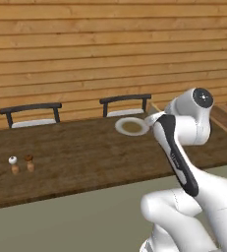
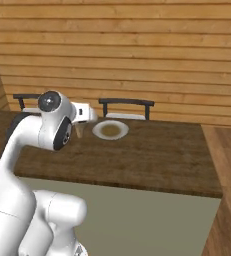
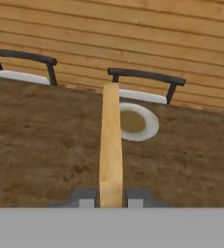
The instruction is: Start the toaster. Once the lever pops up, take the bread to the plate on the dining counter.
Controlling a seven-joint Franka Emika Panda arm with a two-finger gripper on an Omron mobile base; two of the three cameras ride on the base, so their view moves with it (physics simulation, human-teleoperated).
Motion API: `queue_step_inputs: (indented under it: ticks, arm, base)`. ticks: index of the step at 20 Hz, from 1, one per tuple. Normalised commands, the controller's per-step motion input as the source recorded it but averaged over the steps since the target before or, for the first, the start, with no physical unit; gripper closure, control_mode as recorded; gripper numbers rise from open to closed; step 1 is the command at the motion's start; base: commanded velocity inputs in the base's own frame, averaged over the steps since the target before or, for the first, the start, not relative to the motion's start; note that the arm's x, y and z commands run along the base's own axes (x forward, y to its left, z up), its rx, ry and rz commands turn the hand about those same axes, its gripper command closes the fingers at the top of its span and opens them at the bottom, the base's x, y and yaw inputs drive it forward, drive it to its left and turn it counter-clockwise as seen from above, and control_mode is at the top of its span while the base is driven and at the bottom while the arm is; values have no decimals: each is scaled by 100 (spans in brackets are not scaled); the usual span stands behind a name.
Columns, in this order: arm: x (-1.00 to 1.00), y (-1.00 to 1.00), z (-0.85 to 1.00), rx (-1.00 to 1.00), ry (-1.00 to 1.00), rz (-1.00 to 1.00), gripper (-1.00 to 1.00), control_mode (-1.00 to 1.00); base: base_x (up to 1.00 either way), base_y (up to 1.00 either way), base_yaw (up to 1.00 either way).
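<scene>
Fingers (image 3: 111,198) pinch the thin tan bread (image 3: 110,145) edge-on, short of the round plate (image 3: 150,127).

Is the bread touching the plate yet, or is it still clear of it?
Apart. In the hand view the bread, clamped edge-on in the gripper, is held above the dining counter, short of the plate.

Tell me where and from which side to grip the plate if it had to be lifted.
Grip the plate by its thin raised rim, at the edge nearest the robot. It lies flat on the dining counter, so only the rim offers a pinch. A chair stands behind the far edge. The gripper would first have to set down the bread.
</scene>
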Motion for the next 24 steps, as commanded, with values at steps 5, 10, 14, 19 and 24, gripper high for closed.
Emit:
queue_step_inputs:
  ticks: [5, 10, 14, 19, 24]
  arm:
    - [100, 0, -14, 0, 3, 5, 100, -100]
    - [100, 2, -2, 0, 20, 0, 100, -100]
    - [62, 8, -6, 2, 14, 0, 100, -100]
    - [41, 9, -39, 9, 1, 2, 100, -100]
    - [24, 0, -72, 7, 4, 4, 100, -100]
  base:
    - [0, 0, 0]
    - [0, 0, 0]
    - [0, 0, 0]
    - [0, 0, 0]
    - [0, 0, 0]
